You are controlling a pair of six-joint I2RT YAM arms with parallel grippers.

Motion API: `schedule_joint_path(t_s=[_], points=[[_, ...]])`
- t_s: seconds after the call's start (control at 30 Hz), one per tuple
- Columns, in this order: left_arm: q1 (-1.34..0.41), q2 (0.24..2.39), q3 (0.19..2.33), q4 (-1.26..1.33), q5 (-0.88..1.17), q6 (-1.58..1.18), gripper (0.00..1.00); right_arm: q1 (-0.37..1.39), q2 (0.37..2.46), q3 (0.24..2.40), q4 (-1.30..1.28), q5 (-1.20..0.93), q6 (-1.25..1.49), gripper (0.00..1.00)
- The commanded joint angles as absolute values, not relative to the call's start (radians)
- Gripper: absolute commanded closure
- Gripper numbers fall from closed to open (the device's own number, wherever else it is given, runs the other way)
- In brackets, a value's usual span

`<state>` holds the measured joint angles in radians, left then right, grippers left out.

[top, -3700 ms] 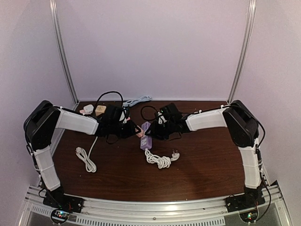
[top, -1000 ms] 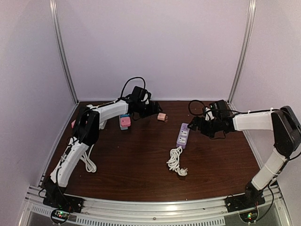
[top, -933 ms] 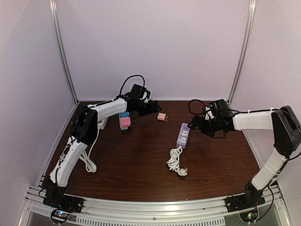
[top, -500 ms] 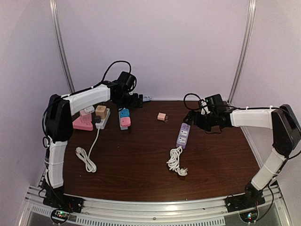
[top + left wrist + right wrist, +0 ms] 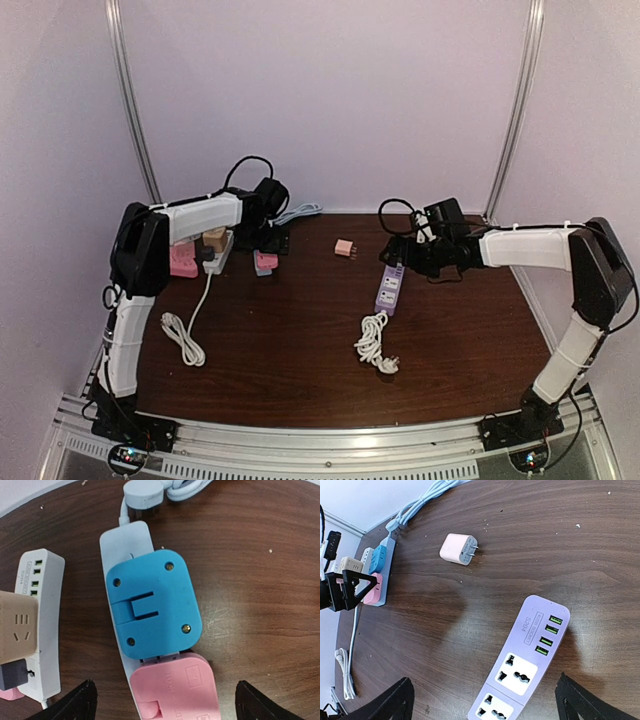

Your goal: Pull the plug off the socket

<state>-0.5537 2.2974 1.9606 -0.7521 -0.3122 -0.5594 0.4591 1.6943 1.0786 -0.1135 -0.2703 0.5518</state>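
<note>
1. The right tool (image 5: 486,697) hangs over one end of the purple power strip (image 5: 525,655), fingers apart and gripping nothing. Seconds ago it was pressed in at this strip alongside the other arm.
2. The left tool (image 5: 167,700), likewise apart and empty, has swung well left of the purple strip. It now hovers over a blue adapter (image 5: 152,602) and a pink adapter (image 5: 175,687) seated in a pale blue strip (image 5: 127,537).
3. The pink plug (image 5: 459,549) lies loose on the surface (image 5: 300,340), prongs bare, left of and behind the purple strip and clearly apart from it. It has not moved in the last second. The strip's visible sockets are empty, so the pull looks done.
4. Farther left of the purple strip sits a white USB strip (image 5: 42,610) carrying a beige adapter (image 5: 17,630). The purple strip's coiled cord (image 5: 375,340) lies at its near end. Nothing blocks either arm.
</note>
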Motion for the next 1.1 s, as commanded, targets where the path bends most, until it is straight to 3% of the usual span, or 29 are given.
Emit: schedule_joint_path(t_s=[0.0,0.33,0.43,0.67,1.07], points=[[-0.551,2.345,1.987,-0.746,-0.287,-0.573,0.02,0.467,1.714,1.108,-0.112,-0.252,0.543,0.00],[-0.551,2.423,2.038,-0.737,-0.247,-0.580,0.02,0.482,1.738,1.119,-0.106,-0.259,0.549,0.00],[-0.551,2.427,2.036,-0.749,-0.286,-0.575,0.08,0.484,1.741,1.118,-0.106,-0.258,0.549,0.00],[-0.551,2.411,2.005,-0.755,-0.271,-0.549,0.33,0.493,1.749,1.123,-0.103,-0.258,0.548,0.00],[-0.622,2.192,1.660,-0.614,-0.142,-0.517,0.38,0.538,1.805,1.173,-0.084,-0.289,0.566,0.00]])
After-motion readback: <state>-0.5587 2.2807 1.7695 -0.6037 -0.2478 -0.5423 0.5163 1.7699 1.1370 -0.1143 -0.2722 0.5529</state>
